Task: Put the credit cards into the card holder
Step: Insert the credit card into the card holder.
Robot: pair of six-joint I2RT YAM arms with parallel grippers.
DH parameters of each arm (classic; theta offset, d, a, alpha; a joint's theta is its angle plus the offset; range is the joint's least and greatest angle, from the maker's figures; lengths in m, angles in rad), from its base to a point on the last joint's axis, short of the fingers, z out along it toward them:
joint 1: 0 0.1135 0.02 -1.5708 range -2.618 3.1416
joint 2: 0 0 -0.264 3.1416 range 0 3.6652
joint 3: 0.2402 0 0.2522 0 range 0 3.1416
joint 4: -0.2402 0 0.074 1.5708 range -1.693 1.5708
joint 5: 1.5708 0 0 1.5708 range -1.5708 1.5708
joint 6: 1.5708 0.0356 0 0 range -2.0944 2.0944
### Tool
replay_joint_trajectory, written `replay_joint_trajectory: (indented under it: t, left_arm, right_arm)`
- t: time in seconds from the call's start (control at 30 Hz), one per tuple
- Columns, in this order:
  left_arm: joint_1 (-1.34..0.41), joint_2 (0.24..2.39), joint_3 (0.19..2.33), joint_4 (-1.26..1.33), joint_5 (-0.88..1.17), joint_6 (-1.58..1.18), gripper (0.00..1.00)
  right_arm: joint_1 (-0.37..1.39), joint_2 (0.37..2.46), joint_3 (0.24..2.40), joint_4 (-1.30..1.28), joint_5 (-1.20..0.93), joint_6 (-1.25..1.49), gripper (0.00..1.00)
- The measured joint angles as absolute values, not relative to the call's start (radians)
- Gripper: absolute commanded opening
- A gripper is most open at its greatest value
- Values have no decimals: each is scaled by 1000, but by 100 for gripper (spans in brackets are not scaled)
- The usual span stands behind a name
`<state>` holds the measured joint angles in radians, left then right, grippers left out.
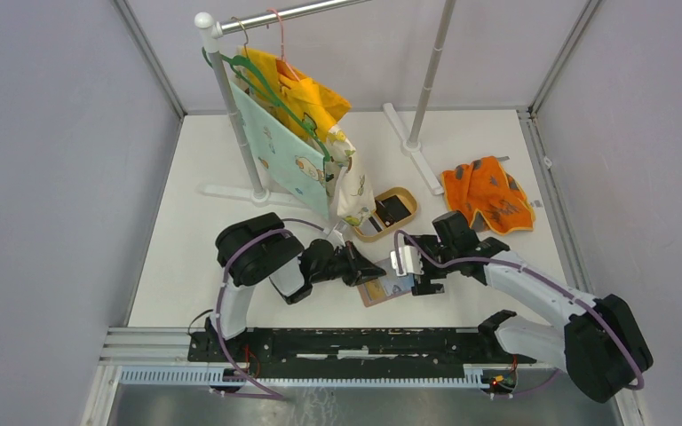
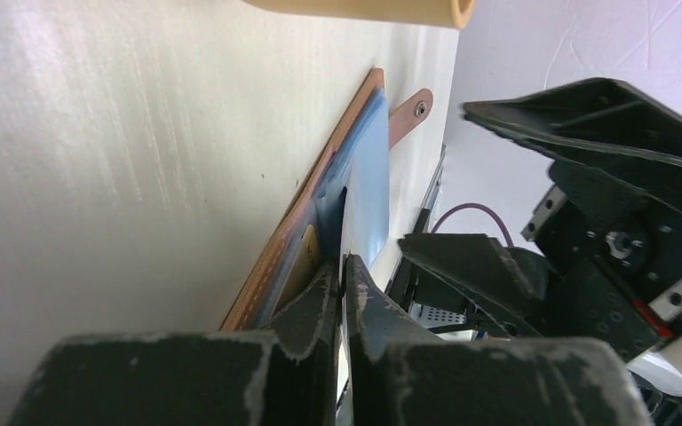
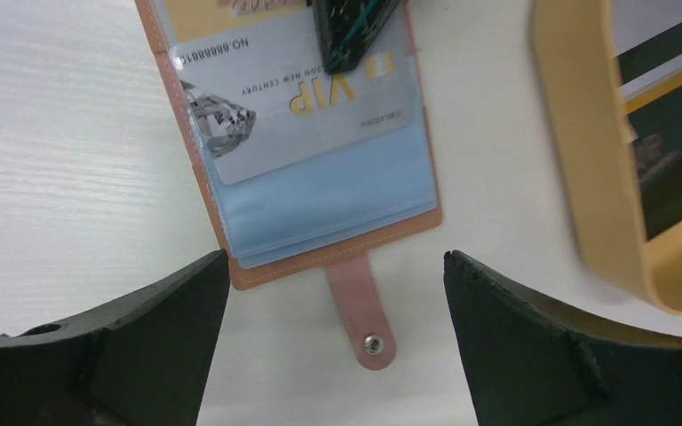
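Card holder (image 1: 389, 289) lies open on the white surface (image 1: 186, 231) close to the arms' bases, seen from above. The left gripper (image 1: 366, 266) is at its left edge and the right gripper (image 1: 411, 271) is over its right side. Behind them sits a tan dish (image 1: 406, 197) with dark cards (image 1: 393, 209) in it. An orange cloth (image 1: 487, 197) lies well apart to the right, and a rack (image 1: 226, 89) hung with printed fabrics stands further back.

From the left wrist, the left gripper (image 2: 342, 284) is pinched almost shut on the thin edge of a credit card (image 2: 344, 222), which runs into the card holder's blue pocket (image 2: 368, 151). The strap tab (image 2: 408, 111) pokes out beyond.

From the right wrist, the right gripper (image 3: 333, 262) is spread wide and grips nothing. It is poised above the card holder (image 3: 337, 204), with the strap tab (image 3: 362, 306) between its two fingers (image 3: 142, 337). The credit card (image 3: 302, 115), silver and marked VIP, sits partly tucked into the blue pocket, with a dark fingertip of the left gripper on it. The dish (image 3: 586, 151) shows its rim at the right.
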<state>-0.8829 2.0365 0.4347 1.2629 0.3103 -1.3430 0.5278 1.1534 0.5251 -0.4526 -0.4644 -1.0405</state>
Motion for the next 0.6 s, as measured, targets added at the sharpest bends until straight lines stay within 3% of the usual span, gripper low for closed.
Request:
replay_joint_trajectory:
  t: [0.13, 0.17, 0.2, 0.3, 0.37, 0.43, 0.6]
  left_arm:
    - [-878, 2056, 438, 1294, 323, -1343, 16]
    - [-877, 2057, 439, 1296, 324, -1343, 17]
    - [-877, 2059, 440, 1299, 326, -1343, 17]
    - [-876, 2064, 442, 1308, 332, -1343, 18]
    - [-876, 2066, 442, 1311, 334, -1343, 18]
    - [-876, 2066, 442, 1312, 335, -1343, 19]
    - [-876, 2067, 442, 1316, 335, -1343, 19]
  right_arm:
    - [542, 1053, 525, -457, -545, -1106, 89]
    - [558, 1040, 525, -455, -569, -1123, 83]
    - [587, 1034, 525, -448, -590, -1137, 74]
    - [695, 1043, 526, -403, -622, -1157, 24]
    - [757, 1074, 537, -381, -631, -1160, 9]
    - [818, 1126, 558, -357, -612, -1147, 2]
    - [930, 1203, 568, -294, -505, -1136, 1]
